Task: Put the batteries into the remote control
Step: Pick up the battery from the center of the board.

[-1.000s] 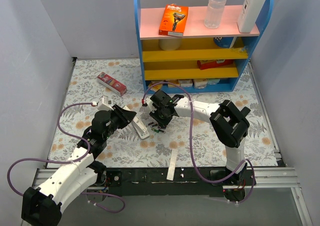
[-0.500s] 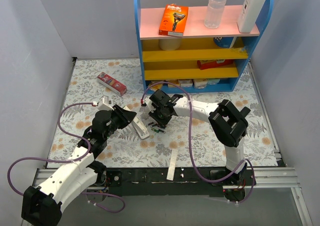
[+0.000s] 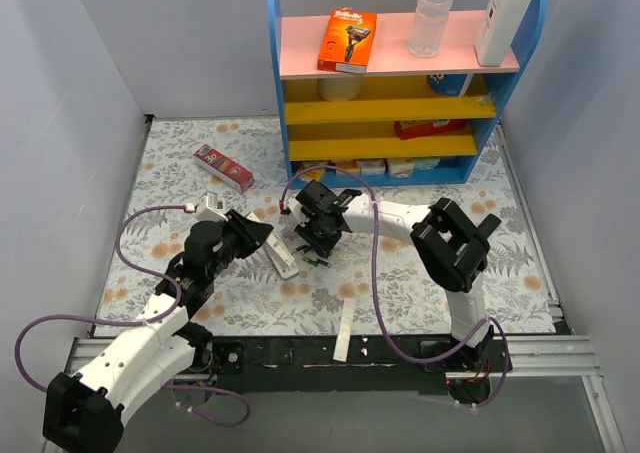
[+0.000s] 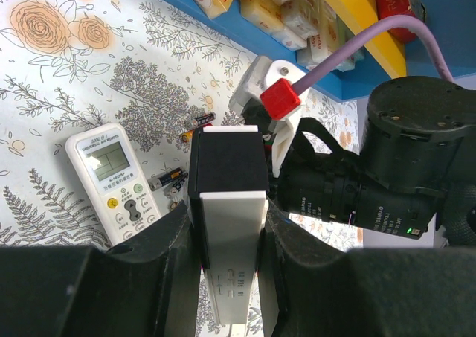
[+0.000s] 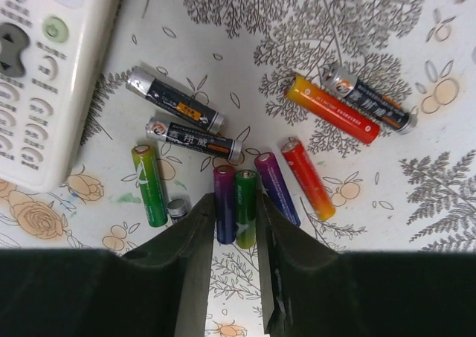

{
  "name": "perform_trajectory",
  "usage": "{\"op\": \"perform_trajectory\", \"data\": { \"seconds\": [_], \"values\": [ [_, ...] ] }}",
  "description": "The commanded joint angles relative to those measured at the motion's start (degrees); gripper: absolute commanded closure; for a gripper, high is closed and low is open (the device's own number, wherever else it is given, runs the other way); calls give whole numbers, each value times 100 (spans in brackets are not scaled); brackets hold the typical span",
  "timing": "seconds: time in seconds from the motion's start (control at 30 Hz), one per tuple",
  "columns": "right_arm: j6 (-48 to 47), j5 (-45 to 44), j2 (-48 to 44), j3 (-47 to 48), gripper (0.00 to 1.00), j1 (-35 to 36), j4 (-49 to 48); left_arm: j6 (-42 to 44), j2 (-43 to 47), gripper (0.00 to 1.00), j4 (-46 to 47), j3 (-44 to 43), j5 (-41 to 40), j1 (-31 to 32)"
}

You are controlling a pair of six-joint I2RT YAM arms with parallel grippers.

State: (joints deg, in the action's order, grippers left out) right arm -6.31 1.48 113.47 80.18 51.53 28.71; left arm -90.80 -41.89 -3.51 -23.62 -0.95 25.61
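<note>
My left gripper (image 4: 227, 222) (image 3: 258, 238) is shut on a remote control (image 4: 227, 166) (image 3: 283, 260), a black slab with a white panel facing up, held above the mat. A second, white remote control (image 4: 111, 177) (image 5: 44, 69) with a screen lies flat beside it. Several batteries (image 5: 193, 137) (image 3: 318, 260) lie scattered on the mat: black, green, purple, red and orange. My right gripper (image 5: 236, 203) (image 3: 315, 248) hangs low over them with its jaws apart. They straddle a purple battery (image 5: 224, 207) and a green battery (image 5: 245, 207) lying side by side on the mat.
A blue and yellow shelf unit (image 3: 400, 83) stands at the back with boxes and bottles on it. A red box (image 3: 222, 167) lies on the mat at the left. A white strip (image 3: 345, 330) lies near the front edge. Purple cables loop round both arms.
My right gripper has slid slightly left over the batteries, and its jaws narrowed a little and then widened again. The left arm and its remote have not moved.
</note>
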Motion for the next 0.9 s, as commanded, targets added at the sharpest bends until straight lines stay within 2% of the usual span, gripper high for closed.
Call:
{"op": "perform_trajectory", "data": {
  "seconds": [0.0,0.23,0.57,0.7,0.87],
  "values": [
    [-3,-8,114,33,65,50,302,107,-3,100,8,-161,-10,-38],
    [279,63,-316,-90,61,68,355,116,-47,100,52,-187,7,-38],
    [551,-86,-501,234,53,50,548,124,-56,100,61,-231,60,-38],
    [587,-321,-449,314,56,42,487,124,-4,100,43,-205,69,-38],
    [587,-393,-343,393,67,33,443,116,75,100,-1,-187,69,-38]
  ]
}}
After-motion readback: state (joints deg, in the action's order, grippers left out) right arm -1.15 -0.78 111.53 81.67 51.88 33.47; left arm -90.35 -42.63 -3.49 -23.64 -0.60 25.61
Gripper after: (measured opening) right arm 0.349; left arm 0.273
